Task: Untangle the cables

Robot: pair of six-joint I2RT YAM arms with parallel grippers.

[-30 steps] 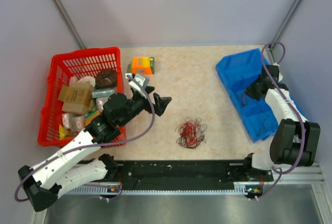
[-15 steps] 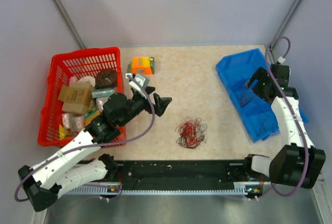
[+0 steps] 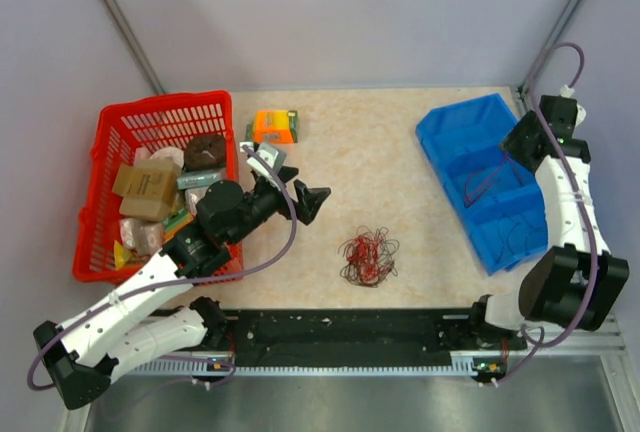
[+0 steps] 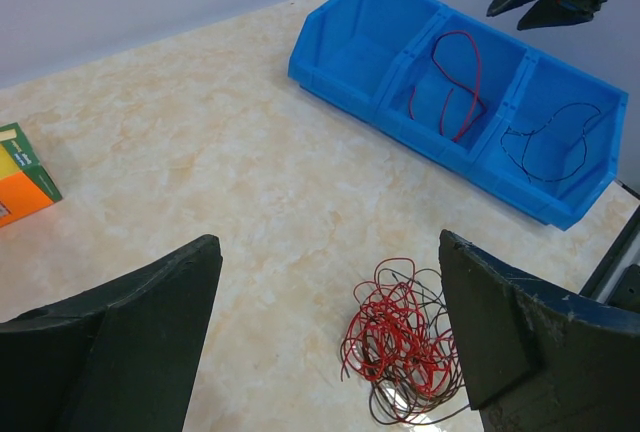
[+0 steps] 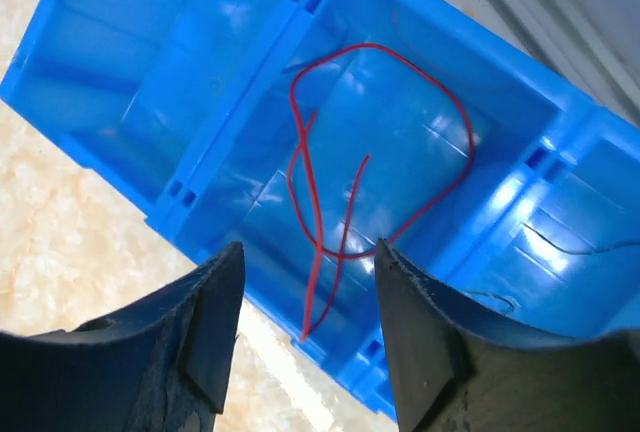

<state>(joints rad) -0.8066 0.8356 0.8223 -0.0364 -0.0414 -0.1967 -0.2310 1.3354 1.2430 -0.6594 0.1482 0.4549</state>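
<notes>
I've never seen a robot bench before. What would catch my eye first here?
Probably the wiry red and dark tangle of cables lying loose in the middle of the table. Then the colours on either side: a red basket crammed with packages on the left, and a blue bin on the right. A single red wire lies in its middle compartment, with the right gripper hanging open above.

table (image 3: 390, 162): beige marbled top | left edge: red basket (image 3: 108, 134) | near far edge, left of middle: orange box (image 3: 272, 125) | right edge: blue bin (image 3: 438, 138), set aslant | towards near edge, about middle: cables (image 3: 368, 256), red-and-dark tangle, lying apart
</notes>
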